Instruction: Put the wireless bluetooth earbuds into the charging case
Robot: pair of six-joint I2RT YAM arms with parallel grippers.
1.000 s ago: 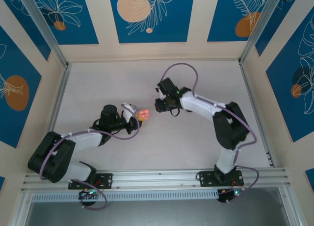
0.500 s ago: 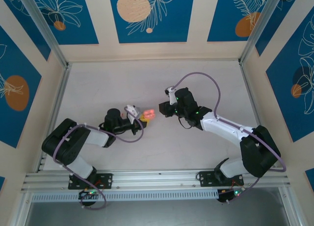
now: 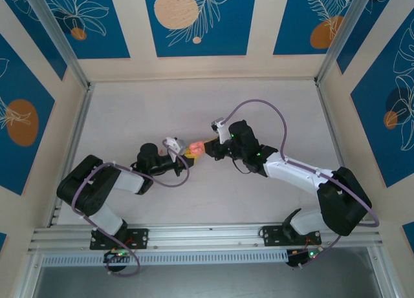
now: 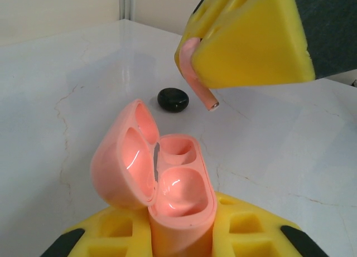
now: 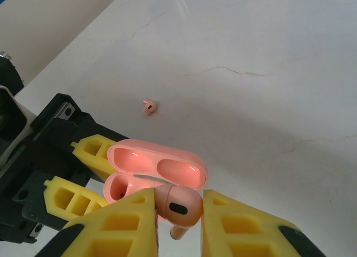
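Found the lower body of the pink charging case [image 4: 167, 184] buried between the yellow pads [image 4: 100, 237] of the left tool [image 3: 187, 152]; cannot inspect its base. Noted the left tool clamped on that case. Cannot see most of the head of the pink earbud [image 5: 178, 208] in the left wrist view, masked there by a yellow pad of the right tool [image 3: 207, 145], itself cut off at the top edge of that frame. Confirmed the right tool pinched on this earbud, head gripped between its two pads at lower centre of the right wrist frame. In the top view, cannot separate case from earbud: merged into one pink spot near frame centre, between the two tool tips.

Located the case at lower centre of the left wrist frame, long axis running up out of the pads, mouth facing up, lid swung open to the left of the frame, both wells in view. Located the held earbud right of centre near the top, above and beyond the case, clear of it, not in a well. Recorded its stem slanting down and to the right, metal tip lowest, aimed at the bench [image 4: 290, 134]. Logged a second pink earbud [image 5: 149, 107] lying loose on the bench, upper left of centre in the right wrist frame, too small for reading its heading. Logged a black rounded item [image 4: 173, 99] on the bench beyond the case; cannot tell its kind.
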